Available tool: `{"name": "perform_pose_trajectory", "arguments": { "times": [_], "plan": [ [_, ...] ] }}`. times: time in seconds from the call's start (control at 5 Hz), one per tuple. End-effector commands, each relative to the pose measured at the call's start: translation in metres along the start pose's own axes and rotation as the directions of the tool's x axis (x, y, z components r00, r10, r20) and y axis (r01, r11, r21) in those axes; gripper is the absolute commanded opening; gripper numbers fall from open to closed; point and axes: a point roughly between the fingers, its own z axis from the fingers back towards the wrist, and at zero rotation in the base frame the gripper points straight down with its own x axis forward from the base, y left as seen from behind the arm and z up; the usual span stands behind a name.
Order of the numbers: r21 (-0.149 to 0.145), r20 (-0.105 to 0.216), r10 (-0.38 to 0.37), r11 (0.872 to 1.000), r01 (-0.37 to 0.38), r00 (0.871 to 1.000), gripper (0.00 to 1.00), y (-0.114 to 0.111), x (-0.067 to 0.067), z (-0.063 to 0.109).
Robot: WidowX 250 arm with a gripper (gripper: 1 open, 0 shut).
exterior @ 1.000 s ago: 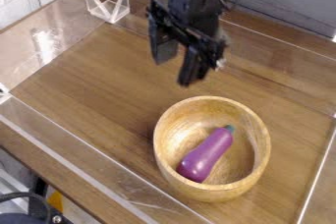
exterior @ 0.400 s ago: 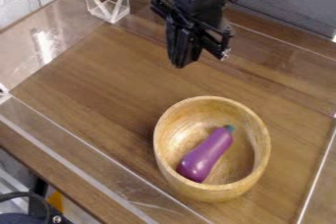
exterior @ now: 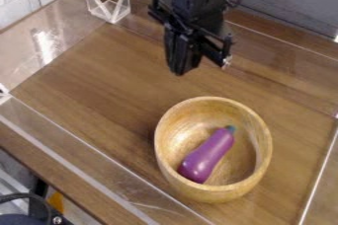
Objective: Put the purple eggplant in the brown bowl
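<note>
The purple eggplant point(exterior: 208, 154) lies inside the brown bowl point(exterior: 169, 133), stem cap toward the upper right, resting on the bowl's hollow. The bowl stands on the wooden table at the lower right. My gripper point(exterior: 185, 65) hangs above the table, up and to the left of the bowl, pointing down. Its black fingers are pressed together with nothing between them. It is well apart from the eggplant and the bowl.
A clear plastic stand point(exterior: 107, 4) sits at the back left. A transparent low wall point(exterior: 79, 140) rims the wooden tabletop point(exterior: 93, 81). The table's front edge runs along the lower left.
The gripper's fingers have come together from spread apart. The eggplant and bowl have stayed put.
</note>
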Motion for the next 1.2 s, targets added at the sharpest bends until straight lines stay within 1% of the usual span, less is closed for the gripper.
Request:
{"name": "perform_pose_trajectory", "arguments": {
  "times": [0.0, 0.4, 1.0],
  "plan": [
    [0.003, 0.038, -0.004, 1.0, 0.004, 0.999, 0.0, -0.009, -0.007, 0.01],
    [-0.003, 0.042, -0.01, 1.0, 0.01, 0.999, 0.0, -0.022, -0.017, 0.011],
    [-0.003, 0.051, -0.02, 1.0, 0.02, 0.998, 0.0, -0.037, -0.026, 0.016]
  ]
}}
